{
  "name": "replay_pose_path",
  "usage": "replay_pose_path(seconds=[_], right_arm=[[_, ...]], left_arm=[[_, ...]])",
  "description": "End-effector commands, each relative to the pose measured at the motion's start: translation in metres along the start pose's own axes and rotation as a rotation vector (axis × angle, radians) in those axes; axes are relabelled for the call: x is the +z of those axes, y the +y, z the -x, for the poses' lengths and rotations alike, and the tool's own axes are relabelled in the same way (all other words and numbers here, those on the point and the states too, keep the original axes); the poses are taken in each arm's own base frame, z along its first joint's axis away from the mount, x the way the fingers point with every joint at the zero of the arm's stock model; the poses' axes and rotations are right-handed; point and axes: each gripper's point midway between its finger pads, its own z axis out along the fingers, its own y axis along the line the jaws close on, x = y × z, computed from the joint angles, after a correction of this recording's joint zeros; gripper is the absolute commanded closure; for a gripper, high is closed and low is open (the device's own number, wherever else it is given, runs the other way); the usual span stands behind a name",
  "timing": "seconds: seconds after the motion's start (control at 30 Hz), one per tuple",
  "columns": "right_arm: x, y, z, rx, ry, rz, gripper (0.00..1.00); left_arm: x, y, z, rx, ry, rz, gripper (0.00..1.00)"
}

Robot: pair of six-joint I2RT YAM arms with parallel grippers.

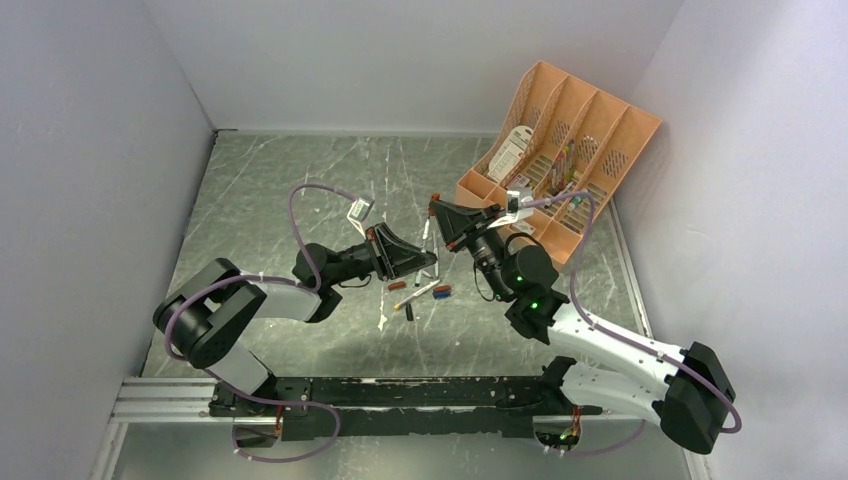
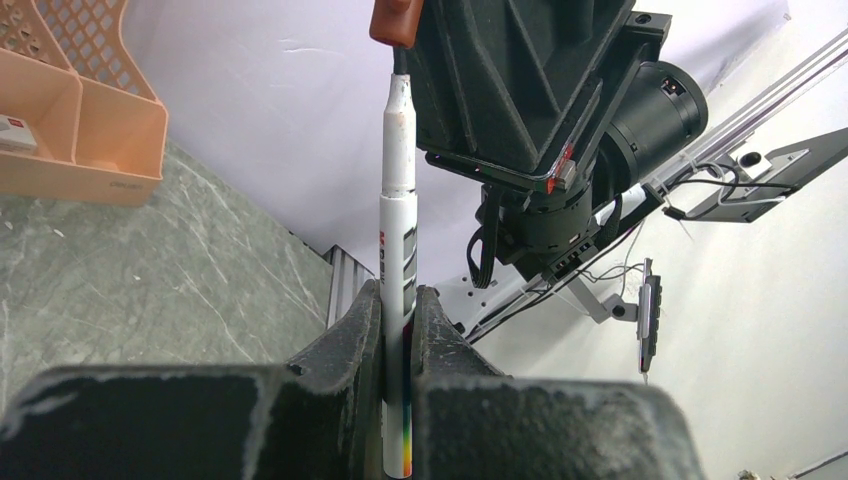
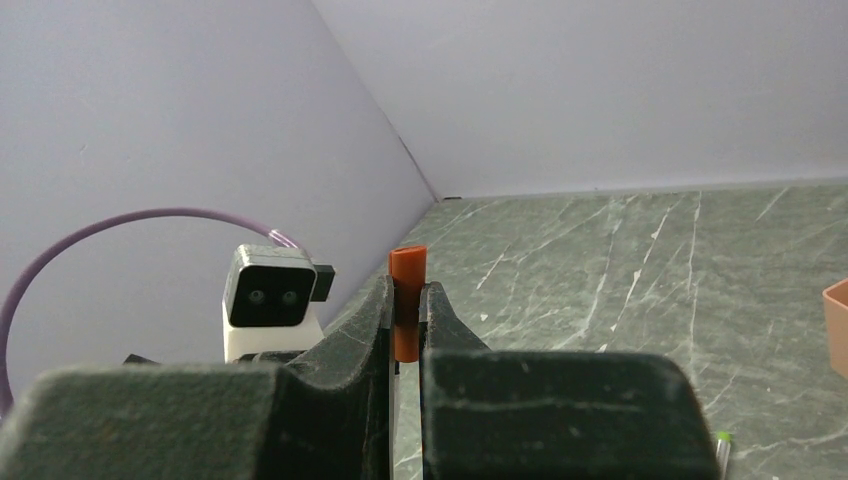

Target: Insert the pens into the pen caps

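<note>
Looking down first on the dark rail (image 1: pixel 400 395) carrying two arm bases at the near edge of the green marbled table (image 1: pixel 280 190). Finding the left gripper (image 1: pixel 430 265) and the right gripper (image 1: pixel 437 207) meeting over the middle, with one upright pen (image 1: pixel 427 240) standing between them. Counting two loose pens (image 1: pixel 420 293) lying flat just below the grippers, and four loose caps (image 1: pixel 398 285) beside them as far as can be told: two red, one bluish, one dark. Noting one orange organizer tray (image 1: pixel 600 110) of four long slots at the far right, holding more thin sticks too small to count

Peering past the left wrist's own black fingers (image 2: pixel 330 360), pressing in on both sides of the upright pen low on its white barrel. Following the barrel up to its dark tip, just reaching the mouth of one red cap (image 2: pixel 395 20), not seated in it. Making out the right gripper's black body right behind that cap

Looking along the right wrist's fingers, nearly touching each other and pinching the red cap at its lower half, its closed end poking up above them. Spotting one white camera box (image 3: pixel 268 300) on the left
</note>
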Motion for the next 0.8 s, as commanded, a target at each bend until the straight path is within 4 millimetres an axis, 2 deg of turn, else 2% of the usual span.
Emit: replay_pose_path(seconds=[0.0, 0.53, 0.77], right_arm=[[-0.004, -0.002, -0.002, 0.003, 0.009, 0.001, 1.0], [-0.006, -0.001, -0.014, 0.011, 0.057, 0.011, 1.0], [-0.014, -0.001, -0.031, -0.001, 0.137, 0.03, 1.0]], left_arm=[[0.004, -0.023, 0.013, 0.09, -0.049, -0.092, 0.93], [0.005, -0.017, 0.011, 0.094, -0.034, -0.075, 0.93], [0.013, 0.0, 0.016, 0.242, 0.025, 0.026, 0.93]])
